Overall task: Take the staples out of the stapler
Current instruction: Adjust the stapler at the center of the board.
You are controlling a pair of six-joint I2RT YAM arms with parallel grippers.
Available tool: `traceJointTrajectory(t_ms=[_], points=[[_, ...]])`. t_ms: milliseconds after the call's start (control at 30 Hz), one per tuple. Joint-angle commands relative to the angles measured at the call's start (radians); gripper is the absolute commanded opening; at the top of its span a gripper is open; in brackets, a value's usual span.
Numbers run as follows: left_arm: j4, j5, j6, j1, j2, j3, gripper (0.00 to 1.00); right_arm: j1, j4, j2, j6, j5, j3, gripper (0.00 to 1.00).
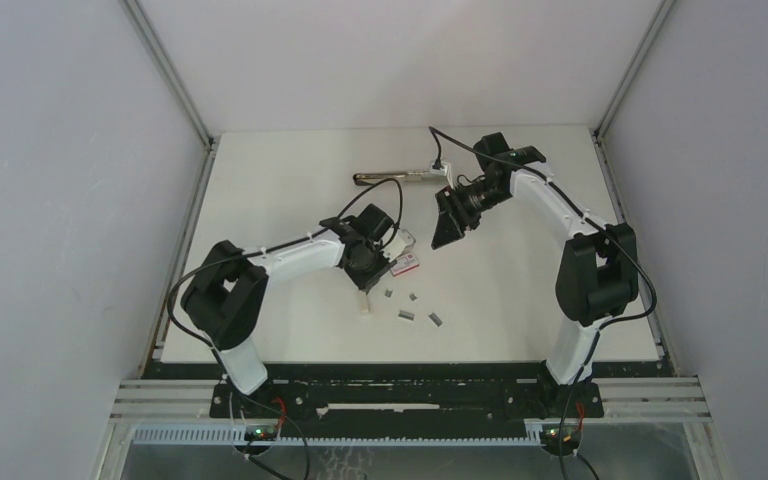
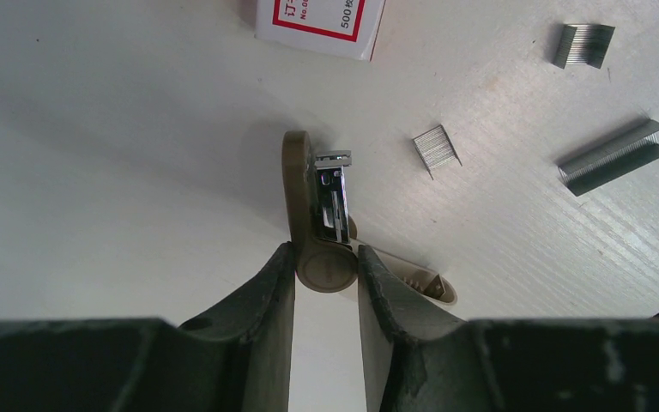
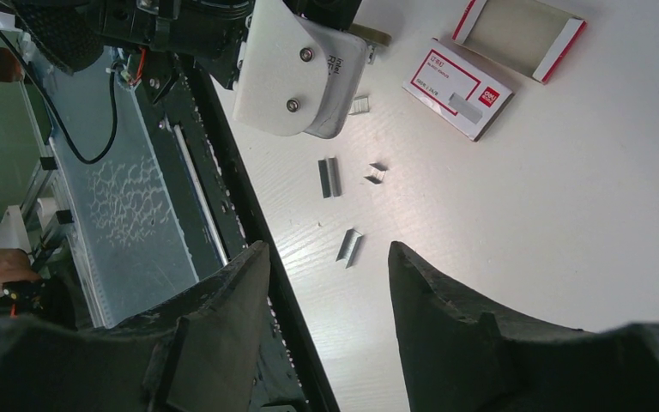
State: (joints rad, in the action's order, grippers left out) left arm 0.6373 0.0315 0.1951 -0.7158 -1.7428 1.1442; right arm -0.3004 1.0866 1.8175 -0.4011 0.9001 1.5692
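My left gripper (image 1: 364, 297) is shut on the round hinge end of a small beige stapler (image 2: 312, 193) and holds it just above the table. The stapler's metal inner part shows in the left wrist view, where the gripper (image 2: 326, 255) pinches it. Several short grey staple strips lie loose on the table to the right of it (image 1: 406, 316), and they also show in the left wrist view (image 2: 436, 148) and the right wrist view (image 3: 329, 176). My right gripper (image 1: 446, 232) is open and empty, raised above the table's middle, also seen in its own view (image 3: 326, 251).
A red-and-white staple box (image 1: 406, 263) lies beside the left wrist, with its open sleeve (image 3: 519, 34) next to it. A long metal bar with a pale end (image 1: 397, 178) lies at the far middle of the table. The table's front edge (image 3: 249, 197) is near the staples.
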Motion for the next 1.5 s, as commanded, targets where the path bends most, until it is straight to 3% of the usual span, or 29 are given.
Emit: traceJointTrajectory(t_ms=[0, 367, 767, 967, 1100, 1467], points=[[-0.012, 0.004, 0.023, 0.009, 0.0, -0.016, 0.26, 0.004, -0.019, -0.051, 0.002, 0.025, 0.003, 0.53], [0.014, 0.258, 0.037, 0.149, -0.009, -0.004, 0.18, 0.003, -0.007, -0.051, -0.002, 0.047, 0.006, 0.61], [0.149, 0.684, 0.078, 0.336, -0.145, 0.083, 0.24, 0.0, 0.007, -0.043, -0.01, 0.069, 0.01, 0.7], [0.192, 0.758, 0.079, 0.389, -0.227, 0.124, 0.26, -0.01, 0.011, -0.034, -0.014, 0.068, 0.011, 0.76], [0.196, 0.759, 0.069, 0.419, -0.27, 0.142, 0.28, -0.021, 0.014, -0.026, -0.019, 0.067, 0.011, 0.97], [0.155, 0.722, 0.01, 0.469, -0.285, 0.144, 0.38, -0.045, 0.021, -0.012, -0.03, 0.061, 0.015, 1.0]])
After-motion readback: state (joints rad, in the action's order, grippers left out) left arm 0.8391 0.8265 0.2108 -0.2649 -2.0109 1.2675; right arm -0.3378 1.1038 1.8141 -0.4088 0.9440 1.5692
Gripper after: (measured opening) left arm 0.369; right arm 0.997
